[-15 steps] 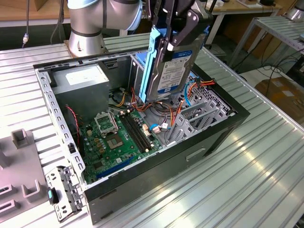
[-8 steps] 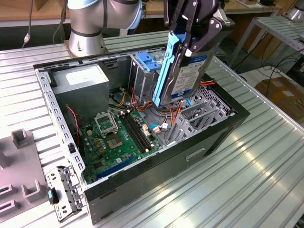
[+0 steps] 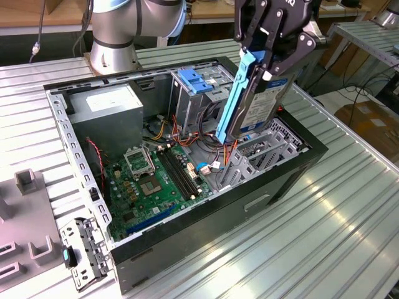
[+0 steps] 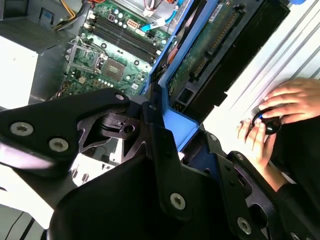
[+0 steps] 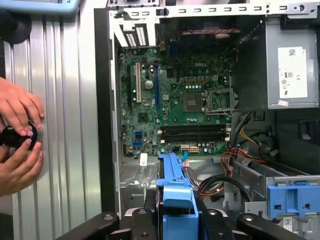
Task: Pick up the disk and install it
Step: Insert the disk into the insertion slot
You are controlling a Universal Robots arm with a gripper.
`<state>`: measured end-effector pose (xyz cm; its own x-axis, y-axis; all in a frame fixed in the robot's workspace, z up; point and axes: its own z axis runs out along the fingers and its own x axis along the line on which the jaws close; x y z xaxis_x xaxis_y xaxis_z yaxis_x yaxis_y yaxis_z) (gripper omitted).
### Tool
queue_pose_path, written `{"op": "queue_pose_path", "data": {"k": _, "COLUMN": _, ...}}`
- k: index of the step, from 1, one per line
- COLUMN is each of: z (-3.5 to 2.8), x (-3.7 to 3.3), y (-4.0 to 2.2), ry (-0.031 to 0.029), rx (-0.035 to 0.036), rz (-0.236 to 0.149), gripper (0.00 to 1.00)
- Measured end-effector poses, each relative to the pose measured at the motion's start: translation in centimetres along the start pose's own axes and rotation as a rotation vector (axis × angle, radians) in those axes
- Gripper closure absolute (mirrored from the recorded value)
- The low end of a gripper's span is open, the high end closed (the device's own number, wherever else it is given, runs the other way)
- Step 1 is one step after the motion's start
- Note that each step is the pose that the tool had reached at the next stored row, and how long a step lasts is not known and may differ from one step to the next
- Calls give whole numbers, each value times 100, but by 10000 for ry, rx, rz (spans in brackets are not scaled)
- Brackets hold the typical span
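Disk (image 3: 265, 99), in its blue carrier, is clamped between the gripper's (image 3: 269, 62) closed fingers at one o'clock in the exterior view. It is tilted and held above the open computer case (image 3: 274, 187), with its lower end by the grey drive cage (image 3: 249, 159); whether they touch cannot be told. Power supply (image 3: 106, 109) at ten o'clock; motherboard (image 3: 156, 180) at eight o'clock. In the first wrist view, a person's hands (image 5: 20, 165) hold a black knob (image 5: 15, 136) beside the case.
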<state>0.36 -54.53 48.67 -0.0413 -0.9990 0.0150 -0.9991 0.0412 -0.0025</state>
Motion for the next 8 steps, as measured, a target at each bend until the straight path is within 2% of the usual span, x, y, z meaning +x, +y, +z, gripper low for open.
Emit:
{"op": "queue_pose_path", "data": {"k": 3, "z": 17, "x": 17, "y": -75, "ry": -3, "rx": -4, "rz": 0, "gripper": 63}}
{"op": "queue_pose_path", "data": {"k": 8, "z": 55, "x": 11, "y": -250, "ry": 0, "rx": -8, "rz": -7, "gripper": 63}}
